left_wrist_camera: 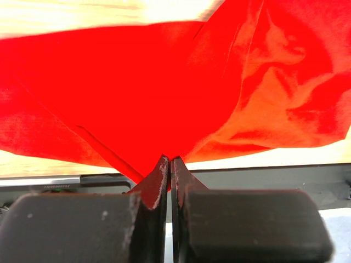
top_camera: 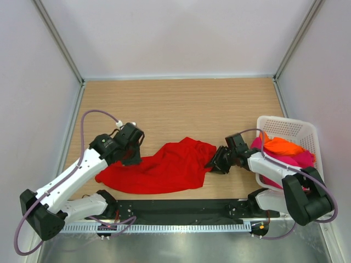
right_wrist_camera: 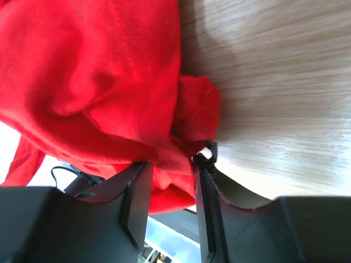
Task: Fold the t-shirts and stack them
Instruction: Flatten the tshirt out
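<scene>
A: Down at the left gripper (left_wrist_camera: 168,163), the jaws are pressed right together, with a point of the red t-shirt (top_camera: 164,167) pinched between the tips.

B: Got it. And the right gripper (right_wrist_camera: 171,165)?

A: Roughly halfway apart. A wad of the same red cloth fills the gap and touches both fingers (right_wrist_camera: 136,192). Firm pinch or loose contact, I can't tell from this angle.

B: So one arm at each end of the shirt?

A: Yes, the left one is at the shirt's left edge and the right one at its right edge. Between them the shirt lies crumpled on the table (top_camera: 181,104), spread wide near the front edge, just ahead of the arm bases.

B: The other shirts?

A: Both are in the white basket (top_camera: 285,127) at the right side of the table. The orange t-shirt (top_camera: 279,146) is heaped on top. The magenta-pink t-shirt (top_camera: 300,160) sits under and beside it, out toward the rim. The right arm reaches across in front of that basket.
</scene>
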Action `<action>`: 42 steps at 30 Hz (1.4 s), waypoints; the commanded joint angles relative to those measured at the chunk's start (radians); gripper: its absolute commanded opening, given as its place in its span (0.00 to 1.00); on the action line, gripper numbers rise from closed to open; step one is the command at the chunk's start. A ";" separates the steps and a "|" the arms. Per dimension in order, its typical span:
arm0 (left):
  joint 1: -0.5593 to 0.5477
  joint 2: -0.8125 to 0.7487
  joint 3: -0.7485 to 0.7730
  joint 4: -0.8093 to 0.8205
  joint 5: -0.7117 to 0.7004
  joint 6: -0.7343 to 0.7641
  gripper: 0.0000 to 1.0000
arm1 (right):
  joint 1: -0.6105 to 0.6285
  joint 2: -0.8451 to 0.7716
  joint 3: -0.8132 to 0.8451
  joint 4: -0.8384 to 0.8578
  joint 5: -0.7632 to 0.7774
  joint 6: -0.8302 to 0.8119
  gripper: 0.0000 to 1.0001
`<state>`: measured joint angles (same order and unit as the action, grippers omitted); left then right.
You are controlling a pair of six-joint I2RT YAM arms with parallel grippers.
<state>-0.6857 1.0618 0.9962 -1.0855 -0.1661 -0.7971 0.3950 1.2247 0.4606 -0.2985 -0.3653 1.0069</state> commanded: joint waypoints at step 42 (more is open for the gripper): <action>0.150 -0.026 0.621 0.036 -0.793 0.142 0.00 | -0.206 0.148 1.124 -0.417 1.008 -0.691 0.01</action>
<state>-0.5743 1.0496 1.5848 -1.1835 -0.8280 -0.7376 0.2325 1.4193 1.4921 -0.8833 0.5365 0.4591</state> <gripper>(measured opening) 0.006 0.052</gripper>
